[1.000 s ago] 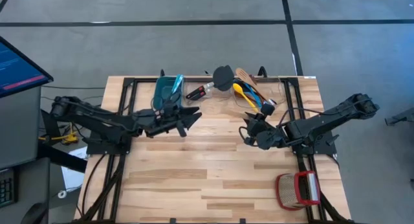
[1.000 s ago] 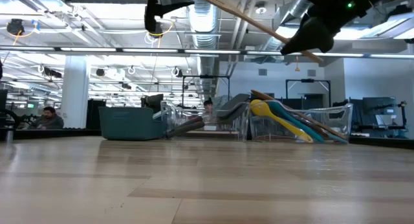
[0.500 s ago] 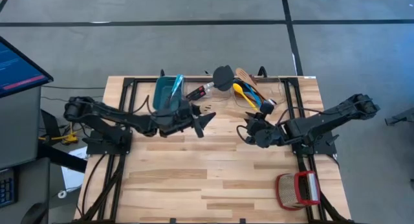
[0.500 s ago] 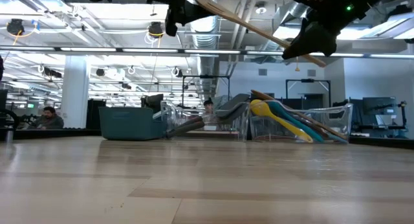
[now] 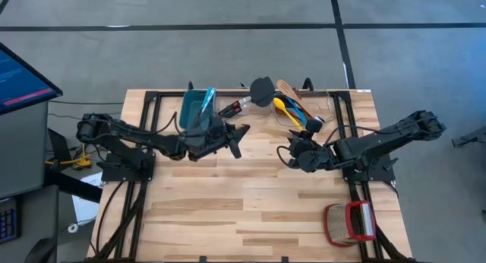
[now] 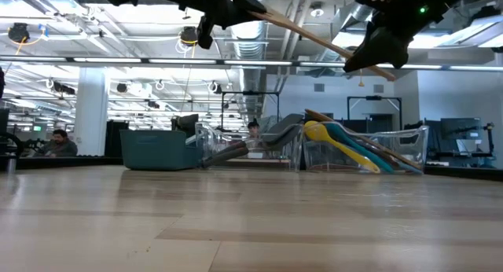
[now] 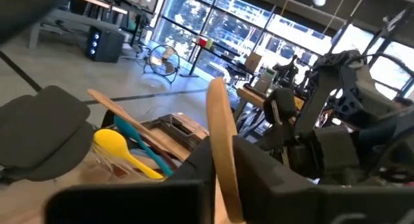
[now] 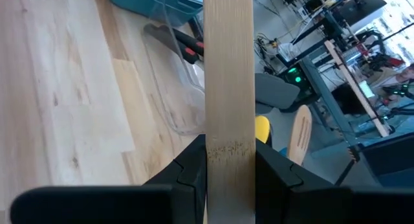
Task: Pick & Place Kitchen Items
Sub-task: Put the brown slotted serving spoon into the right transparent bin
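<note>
Long flat pale wooden utensil (image 8: pixel 228 88) held aloft, clamped at both ends by left gripper (image 7: pixel 223 166) and right gripper (image 8: pixel 229 162), above wooden table (image 5: pixel 250 202).

Both arms reach inward, left gripper (image 5: pixel 237 135) and right gripper (image 5: pixel 291 153) clamped shut.

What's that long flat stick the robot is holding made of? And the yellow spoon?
The stick, pinched by the right gripper, looks like pale bamboo or wood: matte, with fine straight grain. The yellow spoon looks like silicone or plastic: smooth, evenly bright, slightly glossy. I can't be sure which.
</note>
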{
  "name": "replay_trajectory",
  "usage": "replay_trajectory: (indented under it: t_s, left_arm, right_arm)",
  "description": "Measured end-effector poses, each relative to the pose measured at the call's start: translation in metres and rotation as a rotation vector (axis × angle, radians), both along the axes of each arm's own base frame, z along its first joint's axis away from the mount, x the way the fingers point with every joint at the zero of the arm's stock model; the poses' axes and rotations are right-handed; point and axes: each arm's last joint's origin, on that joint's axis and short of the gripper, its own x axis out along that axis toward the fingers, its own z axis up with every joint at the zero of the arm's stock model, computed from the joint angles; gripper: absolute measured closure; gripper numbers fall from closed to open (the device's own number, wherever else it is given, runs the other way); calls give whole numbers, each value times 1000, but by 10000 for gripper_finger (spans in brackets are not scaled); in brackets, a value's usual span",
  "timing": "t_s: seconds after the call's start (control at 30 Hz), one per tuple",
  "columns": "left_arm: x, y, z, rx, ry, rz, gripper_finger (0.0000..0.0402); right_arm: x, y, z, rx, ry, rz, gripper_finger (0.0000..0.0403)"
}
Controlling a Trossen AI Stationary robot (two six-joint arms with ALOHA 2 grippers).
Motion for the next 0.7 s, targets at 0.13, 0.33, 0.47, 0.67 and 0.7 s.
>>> replay_trajectory:
  t_s: [0.13, 0.33, 0.47, 0.67, 0.7]
  left_arm:
    - [0, 3, 1, -10, -13, 8, 392]
    - [0, 4, 1, -13, -16, -7, 399]
    - [0, 4, 0, 13, 9, -18, 401]
    - [0, 4, 0, 6, 2, -25, 400]
    - [0, 4, 0, 4, -1, -25, 400]
  right_arm:
    - [0, 0, 0, -5, -1, -4, 325]
    - [0, 0, 0, -5, -1, -4, 325]
    - [0, 1, 0, 6, 1, 9, 281]
    - [0, 1, 0, 5, 0, 8, 181]
    - [0, 1, 0, 5, 1, 10, 170]
